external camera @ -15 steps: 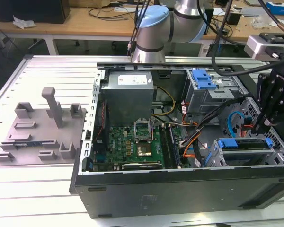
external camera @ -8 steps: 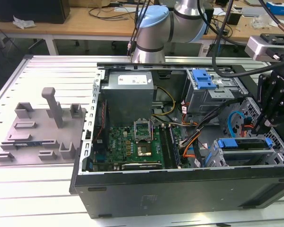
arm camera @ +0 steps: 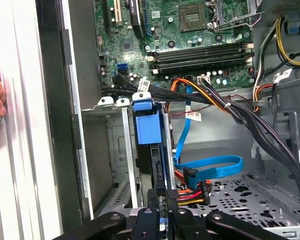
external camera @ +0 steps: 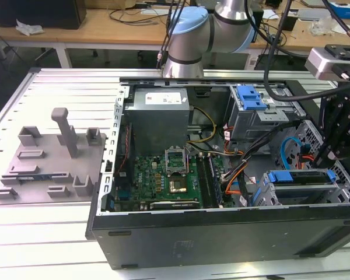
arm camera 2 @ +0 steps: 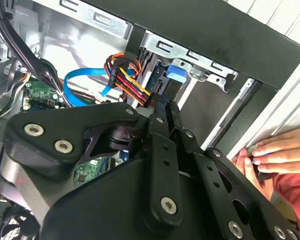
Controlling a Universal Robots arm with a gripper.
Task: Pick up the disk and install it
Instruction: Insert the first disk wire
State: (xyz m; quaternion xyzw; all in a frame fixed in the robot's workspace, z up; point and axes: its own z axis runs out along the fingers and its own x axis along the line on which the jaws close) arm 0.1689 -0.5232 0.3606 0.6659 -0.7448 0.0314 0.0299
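Disk sits in bay, tool at its end.

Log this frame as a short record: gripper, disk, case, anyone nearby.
gripper: down inside the case, right at the disk's end
disk: sitting in the grey cage, blue rails showing
case: side open, motherboard exposed
person: hand on the table beside the case

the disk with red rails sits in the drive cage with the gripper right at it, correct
Not quite: the rails are blue, not red. The first wrist view shows the disk in the drive cage with the gripper right at it.
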